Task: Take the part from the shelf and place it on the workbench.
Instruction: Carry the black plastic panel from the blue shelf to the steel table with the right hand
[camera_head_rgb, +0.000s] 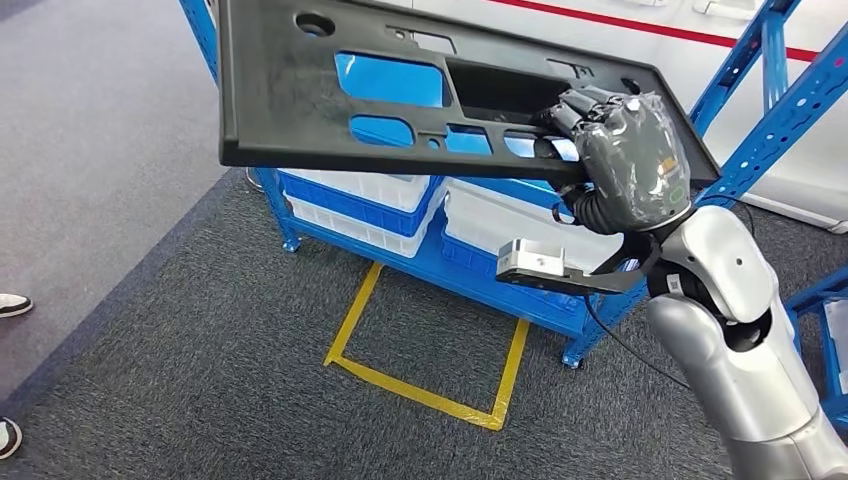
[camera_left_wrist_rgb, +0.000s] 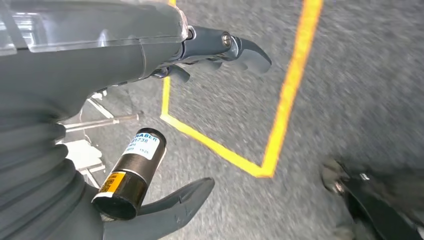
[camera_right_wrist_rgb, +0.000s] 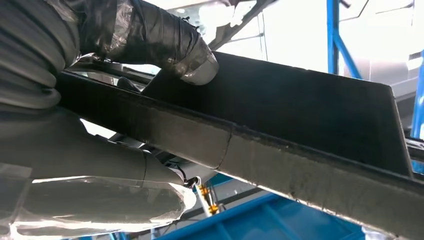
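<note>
- Holding a large thing aloft, the right arm carries the part (camera_head_rgb: 330, 95), a wide, flat black panel with cut-outs, out in front of the shelf (camera_head_rgb: 770, 130). It sits roughly level in the air, touching nothing but the hand, probably so it clears the blue uprights on the way out.
- The shelf stands behind and below the panel, its lower level stacked with blue and white bins (camera_head_rgb: 365, 195); no workbench can be made out, so the placing step looks still to come.
- A yellow taped square (camera_head_rgb: 425, 345) marks the carpet at the foot of the shelf, likely a standing mark for the robot.
- The right hand (camera_head_rgb: 625, 160) grips the panel at its near edge, fingers hooked over the top into a cut-out and thumb (camera_right_wrist_rgb: 185, 60) pressed against the panel's surface, clamping the rim between them. Held at one end only, the long panel could sag or twist.
- The left hand (camera_left_wrist_rgb: 125, 100) hangs over the floor with fingers apart, holding nothing.
</note>
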